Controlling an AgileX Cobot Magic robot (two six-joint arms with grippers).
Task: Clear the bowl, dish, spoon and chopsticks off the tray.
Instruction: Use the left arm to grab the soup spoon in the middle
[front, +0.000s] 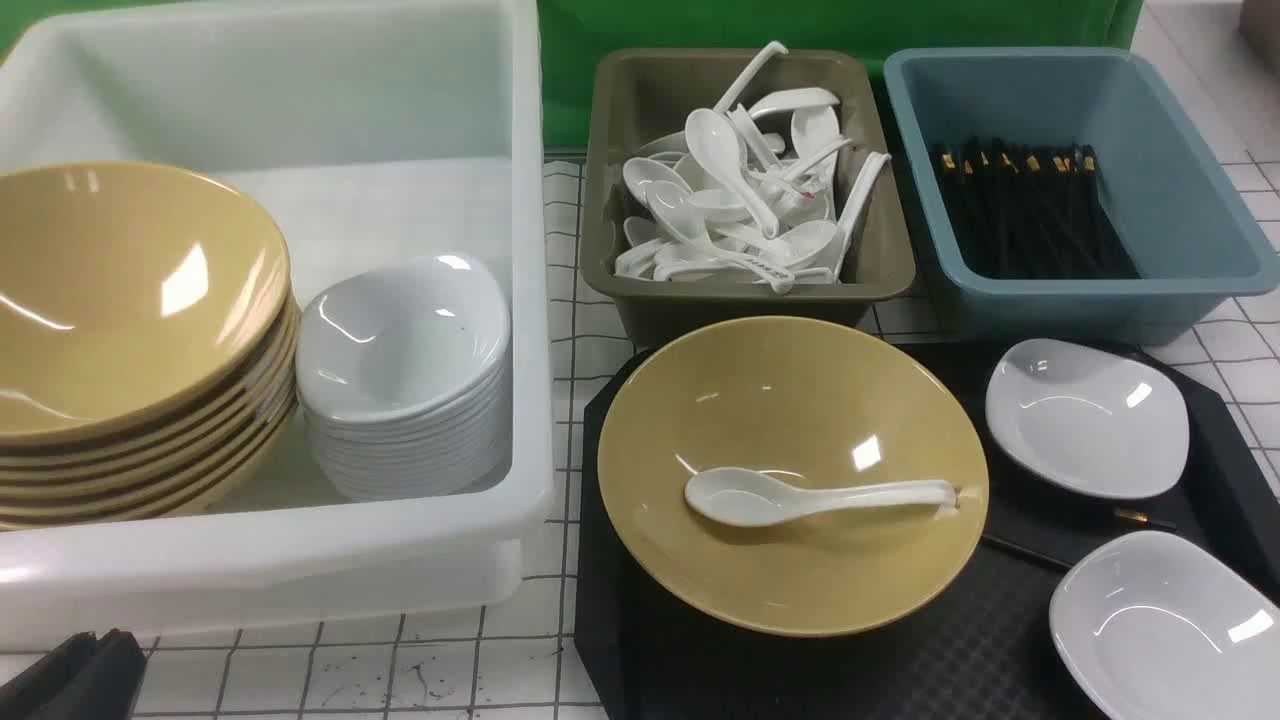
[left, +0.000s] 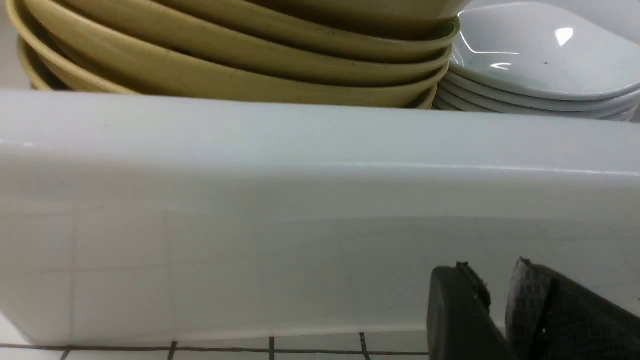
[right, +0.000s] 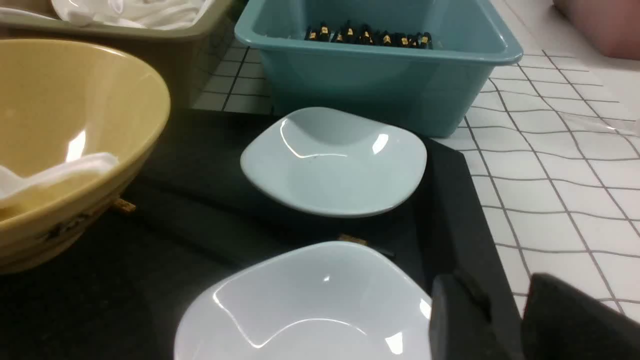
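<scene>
On the tray (front: 680, 660), nothing's lifted; both claws, left (left: 497, 300) and right (right: 505, 310), stand slightly open, empty; spoon (front: 745, 497) likely first, needing a handle pinch.

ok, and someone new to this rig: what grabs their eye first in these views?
Probably the wide mustard-yellow bowl on the black tray, with a white soup spoon lying inside it. Next, the tall stack of matching yellow bowls in the white tub, beside a stack of white dishes.
</scene>
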